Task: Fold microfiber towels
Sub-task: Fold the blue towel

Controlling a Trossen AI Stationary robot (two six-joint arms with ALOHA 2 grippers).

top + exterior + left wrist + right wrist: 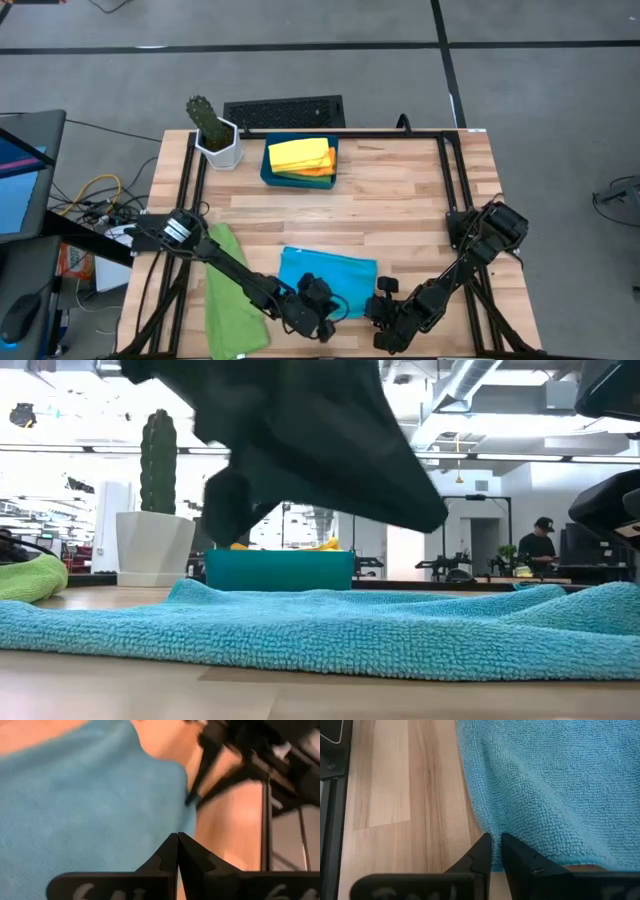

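Just left of the sky-blue microfiber towel [328, 281] spread at the table's near edge lies a rumpled green microfiber towel [232, 292]. The blue one's long axis runs side to side, so each arm has its own near corner. The left gripper [322, 312] sits over the middle of the towel's near part, fingertips pressed together above the cloth with nothing visibly caught. Right of the towel, the right gripper [385, 322] is part open at its hem. Beyond the towel, the rigid teal rectangular tray [268, 172] holds folded yellow and orange cloths [302, 157].
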